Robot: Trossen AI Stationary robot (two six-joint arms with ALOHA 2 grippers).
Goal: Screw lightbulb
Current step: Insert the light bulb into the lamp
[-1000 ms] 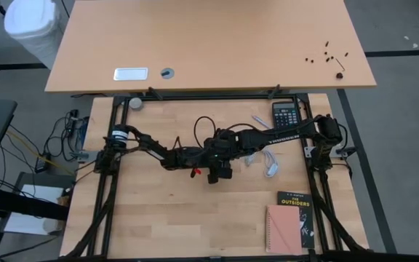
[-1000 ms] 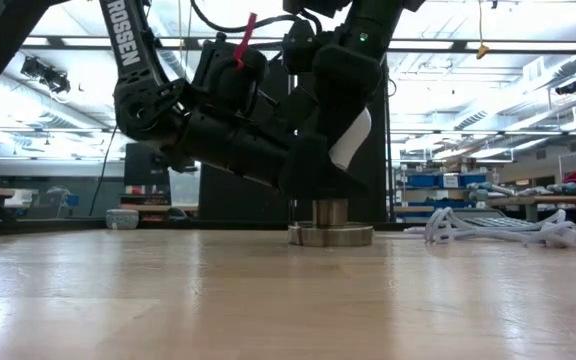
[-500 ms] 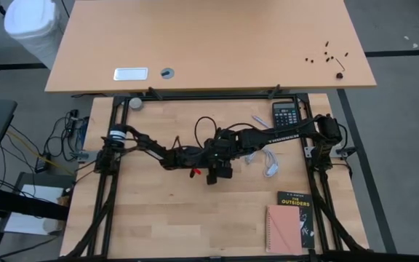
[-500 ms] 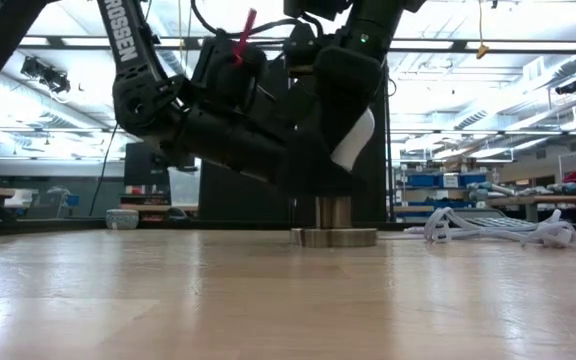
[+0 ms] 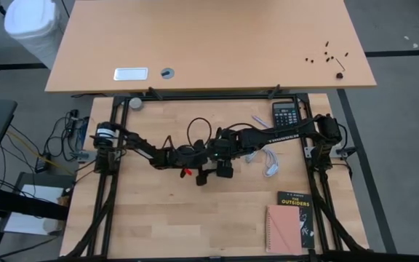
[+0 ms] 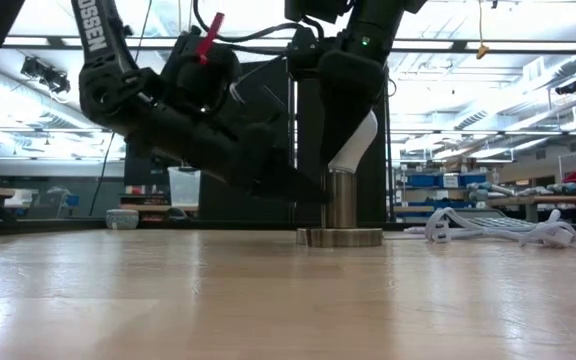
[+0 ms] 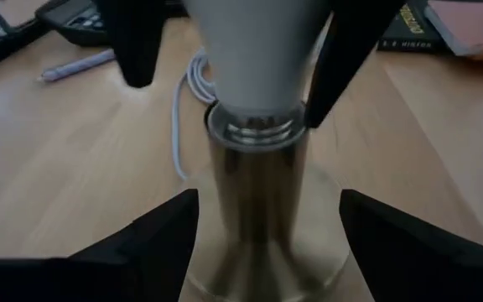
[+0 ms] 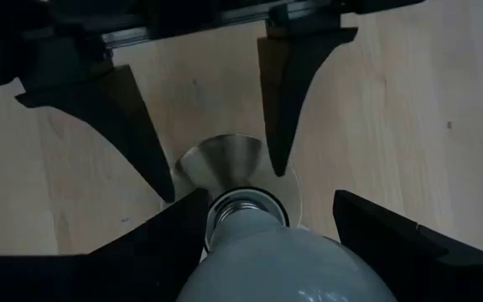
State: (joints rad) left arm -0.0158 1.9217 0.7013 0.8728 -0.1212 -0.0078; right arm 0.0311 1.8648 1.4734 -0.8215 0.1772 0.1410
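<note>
Lightbulb (image 6: 356, 146): seeming light, fragile, slick; gripping its wide glass is looking best.
Right gripper (image 8: 268, 220): clamping the lightbulb.
Left gripper (image 7: 262, 225): standing open around the socket (image 7: 257, 193).

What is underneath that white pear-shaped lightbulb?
The white pear-shaped lightbulb sits in a silvery metal socket post on a round flat base on the wooden table. Its screw threads are mostly hidden inside the socket.

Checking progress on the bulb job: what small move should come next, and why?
Probably the right gripper should twist the white pear-shaped lightbulb further. Its grey threads still show above the silvery metal socket, so it looks not fully seated, and the left gripper stands open around the socket, not touching it.
</note>
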